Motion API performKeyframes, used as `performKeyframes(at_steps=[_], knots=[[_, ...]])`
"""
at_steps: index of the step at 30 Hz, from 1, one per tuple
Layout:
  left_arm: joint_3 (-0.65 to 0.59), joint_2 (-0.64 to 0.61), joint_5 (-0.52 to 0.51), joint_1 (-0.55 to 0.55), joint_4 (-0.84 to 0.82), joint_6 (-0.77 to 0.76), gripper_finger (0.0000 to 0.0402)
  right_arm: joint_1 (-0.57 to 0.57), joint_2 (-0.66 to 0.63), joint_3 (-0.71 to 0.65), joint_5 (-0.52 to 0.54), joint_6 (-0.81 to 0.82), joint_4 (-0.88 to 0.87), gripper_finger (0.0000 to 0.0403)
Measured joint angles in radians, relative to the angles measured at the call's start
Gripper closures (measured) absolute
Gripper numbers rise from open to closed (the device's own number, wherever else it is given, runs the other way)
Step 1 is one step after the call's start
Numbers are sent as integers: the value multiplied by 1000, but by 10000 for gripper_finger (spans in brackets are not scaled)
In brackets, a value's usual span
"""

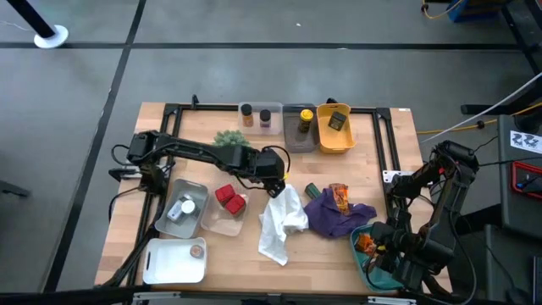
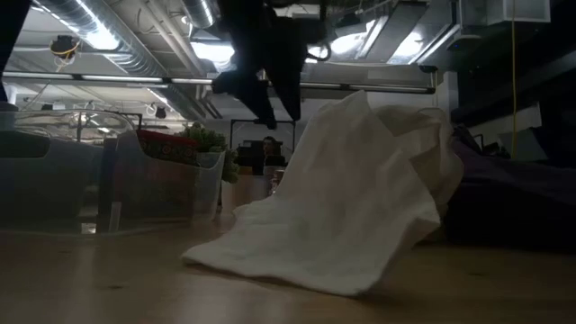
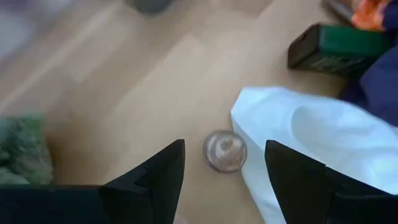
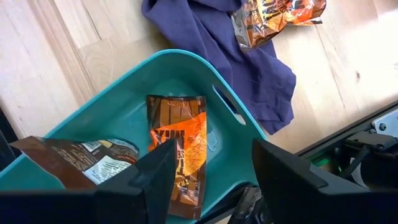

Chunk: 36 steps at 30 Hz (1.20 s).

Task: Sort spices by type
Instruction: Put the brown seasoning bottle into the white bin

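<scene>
My left gripper [image 1: 275,183] [image 3: 224,144] is open and hovers over the table at the white cloth's [image 1: 279,222] far-left edge. A round brown jar stands upright on the wood below, between the fingers and apart from them, right beside the cloth [image 3: 311,134]. My right gripper [image 1: 383,247] [image 4: 214,144] is open above the teal bin [image 4: 118,102], where an orange-red foil packet [image 4: 180,149] and a brown packet [image 4: 81,163] lie. Another orange packet [image 1: 339,196] rests on the purple cloth [image 1: 339,216]. A dark green box [image 3: 336,50] lies nearby.
Red tins [image 1: 227,197] sit in a clear tub, a jar in another tub [image 1: 182,207], and a jar in the white tray [image 1: 196,251]. At the far edge stand brown [image 1: 246,113] and purple [image 1: 265,117] jars, a grey tub [image 1: 298,129], a yellow bin [image 1: 334,129], and the green plant [image 1: 229,137].
</scene>
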Motion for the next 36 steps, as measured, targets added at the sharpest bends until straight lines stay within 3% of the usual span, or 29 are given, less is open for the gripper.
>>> performKeyframes(at_steps=[8, 36], knots=[[-1, 53, 22, 18, 3, -3, 190, 0, -1, 0, 52, 0, 37, 196], [-1, 195, 109, 6, 54, 10, 192, 0, 0, -1, 82, 0, 54, 196]])
